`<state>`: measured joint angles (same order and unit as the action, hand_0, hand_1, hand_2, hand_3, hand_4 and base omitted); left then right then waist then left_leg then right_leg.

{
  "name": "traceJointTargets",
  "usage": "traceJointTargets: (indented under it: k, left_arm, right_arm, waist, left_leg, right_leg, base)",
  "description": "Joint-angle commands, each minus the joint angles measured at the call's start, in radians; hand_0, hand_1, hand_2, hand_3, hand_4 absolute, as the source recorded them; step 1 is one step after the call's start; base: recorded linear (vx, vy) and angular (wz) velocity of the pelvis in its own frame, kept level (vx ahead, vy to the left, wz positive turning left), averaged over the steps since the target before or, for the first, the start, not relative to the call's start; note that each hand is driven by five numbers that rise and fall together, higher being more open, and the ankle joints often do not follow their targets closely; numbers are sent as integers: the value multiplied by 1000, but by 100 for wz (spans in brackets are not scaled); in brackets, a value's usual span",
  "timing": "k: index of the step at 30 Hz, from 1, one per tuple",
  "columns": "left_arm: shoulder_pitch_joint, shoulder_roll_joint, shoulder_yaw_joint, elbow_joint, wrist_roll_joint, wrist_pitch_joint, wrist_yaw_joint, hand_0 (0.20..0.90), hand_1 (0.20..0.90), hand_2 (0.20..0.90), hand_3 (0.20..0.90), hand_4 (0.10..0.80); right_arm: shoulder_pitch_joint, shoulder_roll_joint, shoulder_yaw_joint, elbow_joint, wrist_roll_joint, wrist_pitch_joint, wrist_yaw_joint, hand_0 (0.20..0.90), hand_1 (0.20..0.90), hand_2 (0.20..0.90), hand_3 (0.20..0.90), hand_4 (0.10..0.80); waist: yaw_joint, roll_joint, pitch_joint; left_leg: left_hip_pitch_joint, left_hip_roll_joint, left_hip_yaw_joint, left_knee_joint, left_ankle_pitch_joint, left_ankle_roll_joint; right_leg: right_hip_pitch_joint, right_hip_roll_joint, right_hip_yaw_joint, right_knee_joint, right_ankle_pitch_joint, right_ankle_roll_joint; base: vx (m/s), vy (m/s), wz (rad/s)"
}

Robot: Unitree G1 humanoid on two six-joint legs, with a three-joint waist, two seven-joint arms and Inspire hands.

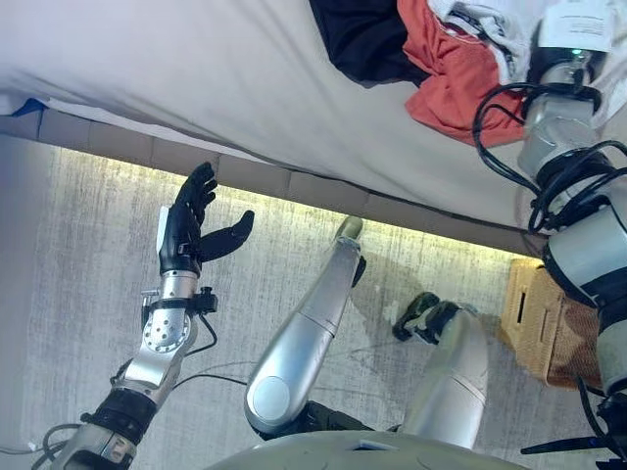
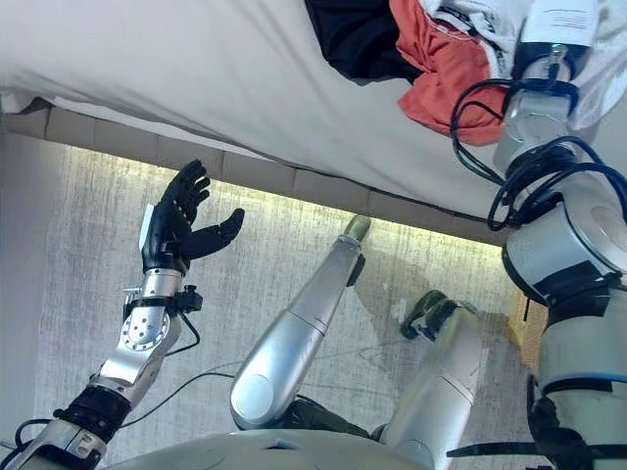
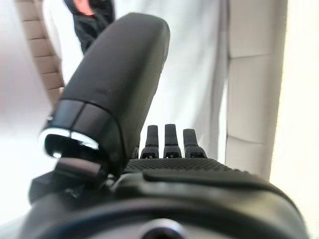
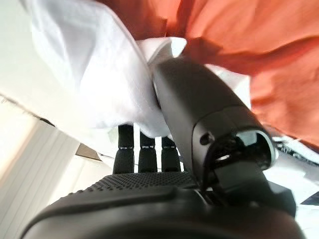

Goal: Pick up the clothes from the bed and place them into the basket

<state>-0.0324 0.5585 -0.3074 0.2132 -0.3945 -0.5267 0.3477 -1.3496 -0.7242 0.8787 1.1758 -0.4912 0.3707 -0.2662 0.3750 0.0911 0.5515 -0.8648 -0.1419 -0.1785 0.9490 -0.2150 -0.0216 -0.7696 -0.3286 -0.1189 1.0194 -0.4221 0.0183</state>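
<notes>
On the bed: a black garment [image 1: 362, 39], an orange garment [image 1: 456, 73] and a white garment [image 4: 107, 79] are lying bunched together at the far right of the white sheet [image 1: 176, 69].
Right hand [image 4: 199, 129]: hidden among the clothes in the eye views; its wrist view is showing the thumb and fingers pushing into white cloth, orange folds just beyond; grip impossible to tell.
Left hand [image 1: 196, 230]: hovering over the floor, fingers spread wide, holding nothing.
Basket [image 1: 539, 318]: woven, tan, boxy, sitting on the floor under the right arm.
Floor [image 1: 88, 255]: grey, streaked, glowing along the bed's padded tan edge [image 1: 294, 181].
</notes>
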Motion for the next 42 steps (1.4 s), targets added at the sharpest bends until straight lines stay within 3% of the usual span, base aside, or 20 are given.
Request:
traceJointTargets:
  k: [1,5,11,12,18,25,31,35,38,42]
  left_arm:
    - [-18,21,74,-79,-6,-81,5,900,900,900,900,800]
    - [-44,25,71,-76,7,-63,14,900,900,900,900,800]
    - [-89,27,64,-72,24,-27,18,900,900,900,900,800]
    - [-98,25,64,-77,28,-17,16,900,900,900,900,800]
    - [-111,20,50,-67,78,7,5,900,900,900,900,800]
    - [-114,9,55,-51,79,31,-17,900,900,900,900,800]
    - [-114,-12,39,-30,122,89,-29,900,900,900,900,800]
    - [-105,-27,19,29,163,172,-23,900,900,900,900,800]
    - [-99,-40,5,78,160,240,5,900,900,900,900,800]
    - [-119,-52,-20,142,163,270,23,900,900,900,900,800]
  right_arm:
    - [-34,-82,39,-27,-18,24,-37,300,300,300,200,100]
    - [-11,-94,32,-57,-7,9,-31,300,300,300,200,100]
    - [20,-125,-7,-93,30,-16,-28,300,300,300,200,100]
    - [26,-140,-19,-101,50,-26,-28,300,300,300,200,100]
    - [66,-162,-84,-118,149,-69,-27,300,300,300,200,100]
    - [107,-193,-143,-160,215,-106,-20,300,300,300,200,100]
    - [147,-201,-263,-202,429,-178,-48,300,300,300,200,100]
    - [197,-183,-375,-374,585,-258,-127,300,300,300,200,100]
    - [265,-166,-453,-480,611,-322,-164,300,300,300,200,100]
    - [294,-188,-480,-539,612,-362,-153,300,300,300,200,100]
  waist:
    - [-23,-8,-32]
    - [-41,-41,-32]
    - [-61,-86,-35]
    - [-69,-97,-51]
    - [-88,-129,-108]
    - [-116,-143,-177]
    - [-146,-149,-248]
    - [-196,-152,-296]
    - [-240,-148,-334]
    - [-294,-146,-373]
  left_leg:
    - [133,52,50,-128,-10,78]
    - [247,82,60,-232,9,72]
    - [396,103,73,-352,31,60]
    - [411,107,77,-391,63,61]
    - [525,124,90,-510,87,49]
    - [628,145,103,-594,96,32]
    - [725,161,124,-648,94,21]
    - [794,188,156,-694,100,14]
    - [852,217,193,-763,123,3]
    - [915,247,219,-868,171,-20]
  right_leg:
    - [143,40,-54,-112,164,0]
    - [261,41,-58,-242,206,15]
    - [420,49,-64,-403,256,31]
    - [439,47,-74,-458,292,28]
    - [551,44,-84,-600,338,43]
    - [669,51,-83,-721,360,51]
    - [766,59,-79,-791,368,56]
    - [792,73,-46,-817,378,60]
    - [802,91,-18,-851,399,68]
    - [813,120,33,-918,431,84]
  base:
    - [17,-22,-14]
    - [14,-15,-11]
    - [20,-14,-24]
    - [-64,11,-16]
    - [15,-7,-5]
    - [58,-1,-8]
    - [71,8,-6]
    - [51,33,-18]
    - [31,44,-40]
    - [11,0,-49]
